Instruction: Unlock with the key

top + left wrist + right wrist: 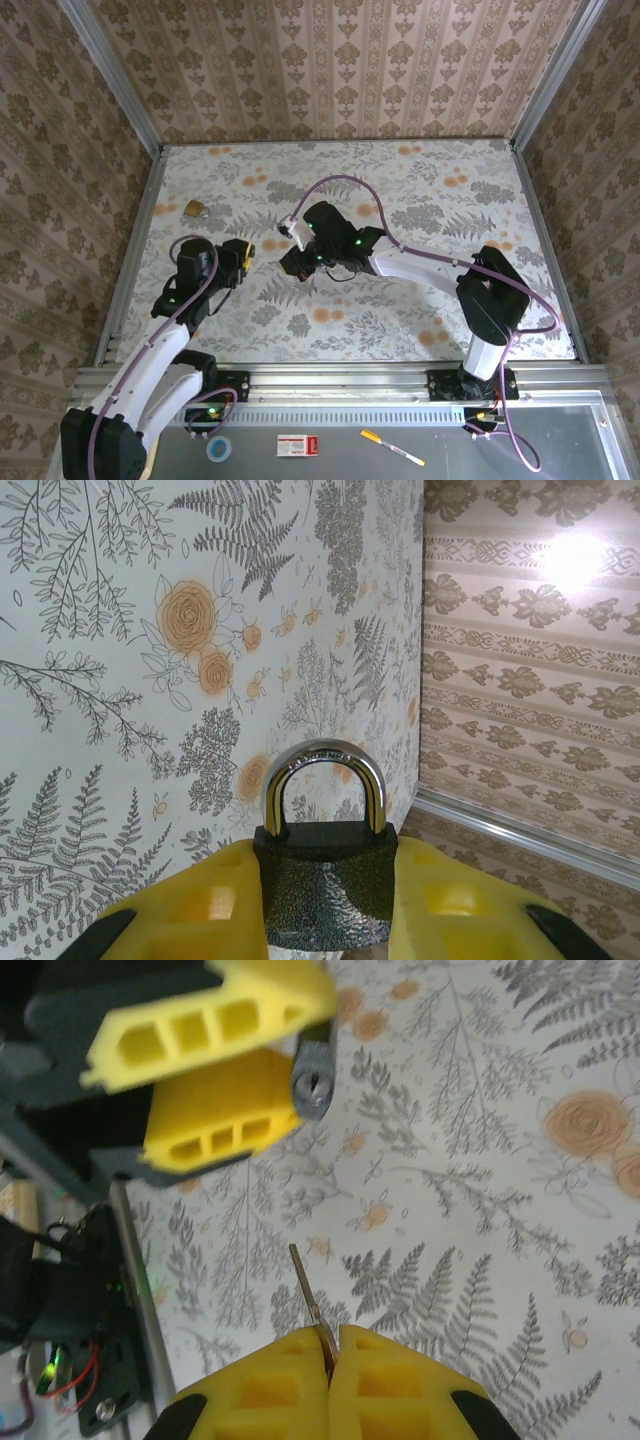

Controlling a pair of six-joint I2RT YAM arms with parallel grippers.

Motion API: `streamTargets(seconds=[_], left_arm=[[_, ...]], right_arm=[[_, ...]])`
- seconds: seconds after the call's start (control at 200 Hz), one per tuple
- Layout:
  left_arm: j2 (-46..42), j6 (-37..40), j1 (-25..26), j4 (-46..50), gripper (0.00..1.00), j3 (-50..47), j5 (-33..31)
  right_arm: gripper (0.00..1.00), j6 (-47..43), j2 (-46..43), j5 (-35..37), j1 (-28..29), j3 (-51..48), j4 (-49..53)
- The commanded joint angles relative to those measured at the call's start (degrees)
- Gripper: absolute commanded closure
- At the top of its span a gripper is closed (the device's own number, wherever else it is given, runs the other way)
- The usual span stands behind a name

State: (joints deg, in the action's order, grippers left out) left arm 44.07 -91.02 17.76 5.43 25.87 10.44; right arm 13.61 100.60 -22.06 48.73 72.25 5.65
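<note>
1. The table (420, 330), covered in a fern-and-flower print, is filling the middle of the booth, with patterned walls standing around it.
2. The left arm (160, 350) is reaching from the near left corner over the table's left half. The right arm (440, 265) is stretching from the near right corner across to the middle.
3. The left gripper (243, 255) is squeezing its yellow pads against the two sides of a dark grey padlock (323, 870). The padlock's silvery shackle is pointing away from the wrist, and its keyhole (315, 1085) is facing the other gripper.
4. The right gripper (328, 1380) is sitting just right of the left one, its yellow pads pressing together on the key.
5. A brass padlock (195, 208) is lying at the far left of the table, well apart from both grippers.
6. The key (308, 1295) is sticking out from between the right gripper's pads. Its thin silvery blade is showing while its head is hiding between them. The tip is pointing toward the grey padlock's keyhole, near it but not touching.
</note>
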Motion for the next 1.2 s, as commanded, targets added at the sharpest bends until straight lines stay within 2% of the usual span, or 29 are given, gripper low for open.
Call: streamTargets(seconds=[0.0, 0.14, 0.32, 0.725, 1.195], left_arm=[[-1.01, -2.48, 1.03, 0.55, 0.94, -0.39, -2.59], [-0.66, -2.93, 1.92, 0.22, 0.95, -0.11, -3.04], [-0.66, -3.37, 2.59, -0.16, 0.96, -0.12, -3.66], [-0.72, -3.59, 3.25, -0.61, 0.97, -0.04, -4.71], [-0.92, -3.81, 3.43, -1.00, 0.98, -0.38, -5.08]], right_arm=[[1.00, 3.89, 0.75, 3.87, 0.40, -1.37, -8.17], [1.00, 6.94, 0.98, 4.58, 0.44, -3.50, -15.10], [1.00, 8.97, 3.05, 3.04, 0.42, -3.07, -17.35], [1.00, 10.57, 3.65, 0.75, 1.36, -4.62, -20.24], [1.00, 11.18, 5.23, 1.67, 2.07, -4.57, -20.33]])
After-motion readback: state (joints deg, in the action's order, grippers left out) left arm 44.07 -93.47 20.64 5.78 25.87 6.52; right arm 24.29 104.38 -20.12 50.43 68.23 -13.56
